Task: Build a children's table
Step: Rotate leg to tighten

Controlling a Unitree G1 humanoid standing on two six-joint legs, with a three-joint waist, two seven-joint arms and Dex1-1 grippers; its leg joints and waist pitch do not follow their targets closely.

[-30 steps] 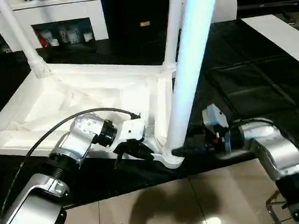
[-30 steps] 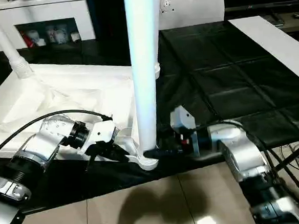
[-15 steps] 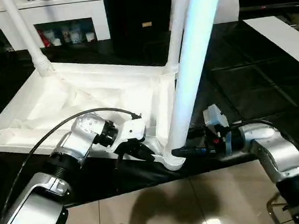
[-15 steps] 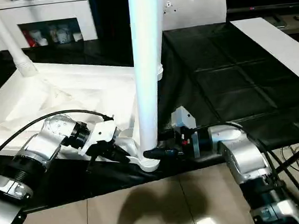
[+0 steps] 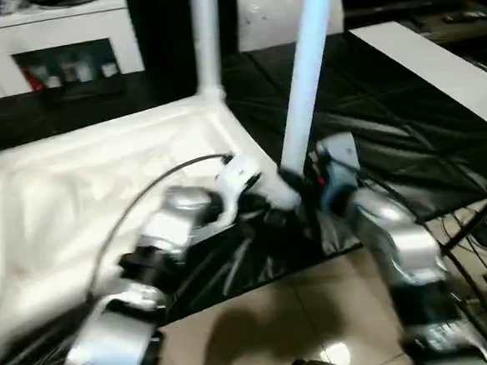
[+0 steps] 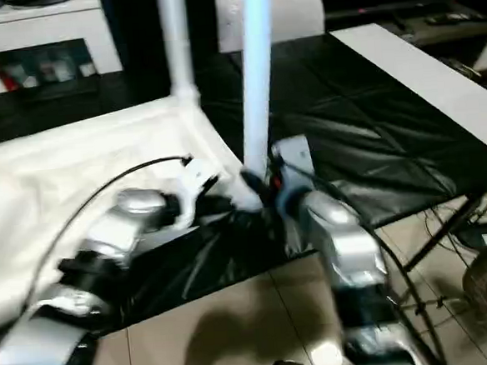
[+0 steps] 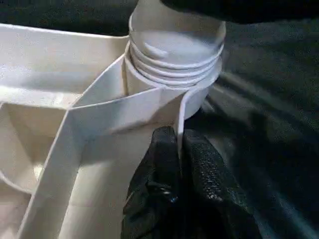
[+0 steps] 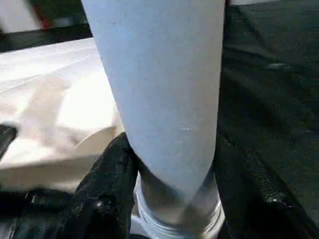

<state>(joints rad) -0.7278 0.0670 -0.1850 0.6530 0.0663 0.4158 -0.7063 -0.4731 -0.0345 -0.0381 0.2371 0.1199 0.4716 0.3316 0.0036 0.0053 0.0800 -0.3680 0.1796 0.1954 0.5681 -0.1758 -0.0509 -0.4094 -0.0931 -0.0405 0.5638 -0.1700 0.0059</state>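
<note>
The white square tabletop (image 5: 85, 193) lies upside down on the black-covered work table (image 5: 407, 129), its ribbed underside facing up and its near right corner close to the table's front edge. Three white legs stand upright from it: one (image 5: 206, 35) in the far left corner socket, one in the far right corner socket, the third (image 5: 307, 78) in the near right corner socket (image 7: 174, 69), where its threaded base sits in the round collar.

The left gripper (image 7: 178, 149) has its two black fingers pressed together on the thin wall of the tabletop's rim just beside that near socket (the rim edge runs up between the fingertips). The right gripper (image 8: 172, 164) is clamped around the base of the near leg, one black finger (image 8: 112, 169) on each side of the tube, just above the socket.

In the head views both silver forearms converge on this same corner, the left (image 5: 175, 225) coming from the near left and the right (image 5: 381, 231) from the near right.

A white cabinet (image 5: 50, 46) stands beyond the work table at far left, and a tiled floor (image 5: 262, 331) shows in front of it.
</note>
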